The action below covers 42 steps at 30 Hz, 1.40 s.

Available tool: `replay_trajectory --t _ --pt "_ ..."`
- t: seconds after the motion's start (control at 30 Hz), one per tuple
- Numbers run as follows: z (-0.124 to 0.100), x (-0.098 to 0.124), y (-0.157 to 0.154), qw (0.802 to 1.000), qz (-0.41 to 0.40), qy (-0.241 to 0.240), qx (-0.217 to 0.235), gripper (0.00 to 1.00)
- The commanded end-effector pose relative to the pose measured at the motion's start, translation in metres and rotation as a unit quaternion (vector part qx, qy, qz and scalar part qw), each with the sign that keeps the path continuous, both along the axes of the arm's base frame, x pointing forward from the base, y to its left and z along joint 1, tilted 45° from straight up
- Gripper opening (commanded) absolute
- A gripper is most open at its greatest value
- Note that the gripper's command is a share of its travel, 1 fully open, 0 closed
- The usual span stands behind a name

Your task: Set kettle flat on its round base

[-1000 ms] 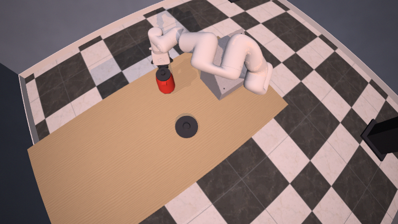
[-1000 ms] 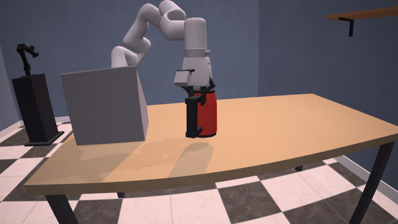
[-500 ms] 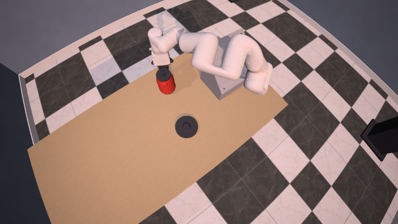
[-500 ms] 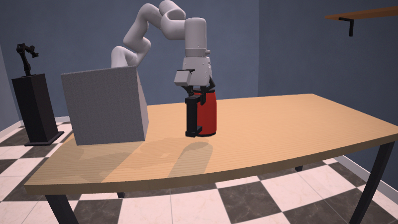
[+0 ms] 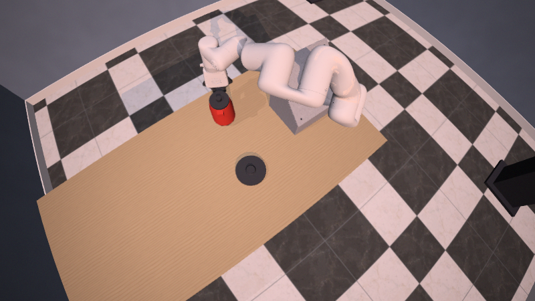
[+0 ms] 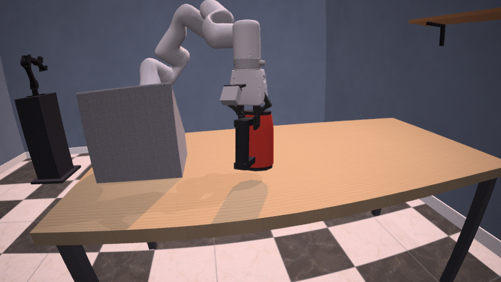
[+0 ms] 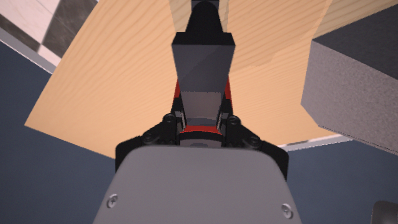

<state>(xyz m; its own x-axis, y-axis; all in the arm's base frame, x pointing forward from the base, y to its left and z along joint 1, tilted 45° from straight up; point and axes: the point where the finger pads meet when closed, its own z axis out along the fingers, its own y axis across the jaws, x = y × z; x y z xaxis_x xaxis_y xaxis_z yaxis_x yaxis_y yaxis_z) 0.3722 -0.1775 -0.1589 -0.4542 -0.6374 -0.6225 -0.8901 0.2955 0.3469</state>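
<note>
The red kettle (image 5: pixel 224 112) (image 6: pixel 263 140) (image 7: pixel 202 65) with its black handle (image 6: pixel 242 143) is upright near the table's far edge, beside the grey block. Its bottom seems a little above the wood, with its shadow lying apart from it. My gripper (image 5: pixel 217 89) (image 6: pixel 249 118) (image 7: pixel 202 97) comes straight down from above and is shut on the top of the kettle's handle. The round black base (image 5: pixel 242 176) with its stud (image 5: pixel 250 168) up lies flat near the table's middle, well away from the kettle. It does not show in the exterior view.
The grey block (image 5: pixel 299 116) (image 6: pixel 129 133) (image 7: pixel 355 90) that bears the arm stands close beside the kettle. The wooden table (image 5: pixel 149 205) (image 6: pixel 350 157) (image 7: pixel 100 100) stretches wide between kettle and base. A black pedestal (image 6: pixel 42 136) stands on the floor.
</note>
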Motion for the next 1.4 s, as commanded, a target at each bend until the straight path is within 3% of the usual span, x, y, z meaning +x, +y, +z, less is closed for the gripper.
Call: replay_trajectory --t 0.0,1.37 --pt "0.0011 0.0014 -0.0018 1.0 -0.001 -0.002 -0.002 0.0" --pt "0.0038 0.0018 0.0009 1.0 -0.001 -0.002 -0.002 0.0"
